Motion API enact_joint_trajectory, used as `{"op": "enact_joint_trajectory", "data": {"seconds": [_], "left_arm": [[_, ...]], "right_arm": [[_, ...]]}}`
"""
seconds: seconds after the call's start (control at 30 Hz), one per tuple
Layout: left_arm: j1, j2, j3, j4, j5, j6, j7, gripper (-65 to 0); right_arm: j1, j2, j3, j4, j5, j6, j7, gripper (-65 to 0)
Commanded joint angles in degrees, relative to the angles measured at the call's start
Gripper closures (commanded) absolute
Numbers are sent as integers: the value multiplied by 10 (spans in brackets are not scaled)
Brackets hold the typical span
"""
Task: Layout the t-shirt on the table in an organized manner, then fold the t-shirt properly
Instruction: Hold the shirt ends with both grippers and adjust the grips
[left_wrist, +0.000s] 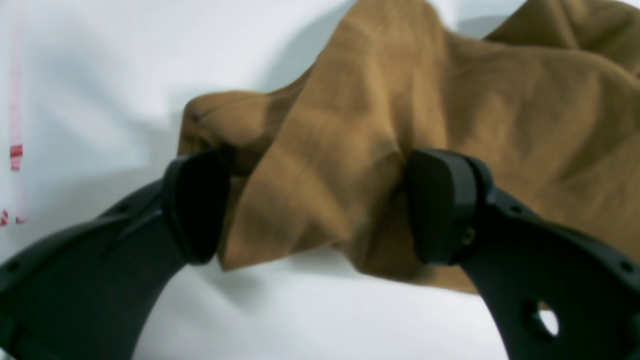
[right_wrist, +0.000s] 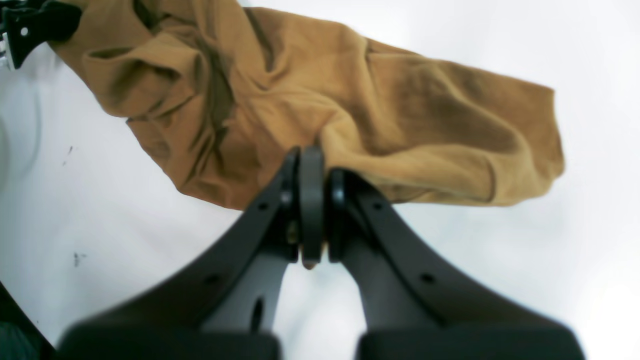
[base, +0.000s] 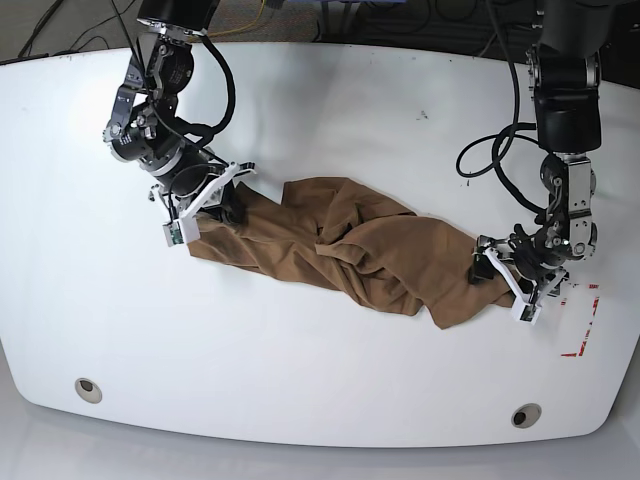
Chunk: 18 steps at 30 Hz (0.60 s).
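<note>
The tan-brown t-shirt (base: 360, 245) lies crumpled in a long diagonal strip across the middle of the white table (base: 320, 120). My right gripper (base: 215, 205) is at its upper-left end. In the right wrist view the right gripper (right_wrist: 311, 165) is shut, pinching an edge of the t-shirt (right_wrist: 300, 90). My left gripper (base: 497, 270) is at the strip's lower-right end. Seen from the left wrist, the left gripper (left_wrist: 320, 207) stands wide open, and a bunched fold of the t-shirt (left_wrist: 375, 100) lies between its fingers.
A red dashed mark (base: 583, 320) lies just right of the left gripper and shows as red dashes (left_wrist: 16, 150) in the left wrist view. Two grey holes (base: 88, 389) (base: 526, 414) sit near the front edge. Black cables (base: 495, 150) hang beside the right-hand arm.
</note>
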Motion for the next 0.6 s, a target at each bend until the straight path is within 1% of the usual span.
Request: {"op": "enact_joint_trajectory", "data": {"seconds": [0.0, 0.03, 0.07, 0.1, 0.17, 0.27, 0.33, 0.57], "left_arm": [[-13, -6, -3, 12, -6, 0, -16, -477], [-11, -6, -3, 13, -6, 0, -16, -462], [-7, -6, -4, 13, -7, 0, -17, -410], [-5, -6, -4, 13, -7, 0, -17, -375], [-2, -6, -4, 13, -7, 0, -17, -266], [-1, -8, -4, 15, -8, -1, -17, -166], [-1, -10, -4, 26, -8, -1, -17, -149], [27, -13, -6, 92, -6, -1, -17, -147]], "right_arm": [[7, 4, 1, 12, 11, 3, 15, 0], [7, 4, 1, 12, 11, 3, 15, 0], [7, 4, 1, 12, 11, 3, 15, 0], [7, 4, 1, 12, 11, 3, 15, 0], [7, 4, 1, 12, 11, 3, 16, 0], [7, 4, 1, 12, 11, 3, 16, 0], [7, 4, 1, 12, 11, 3, 16, 0], [7, 4, 1, 13, 11, 3, 16, 0]]}}
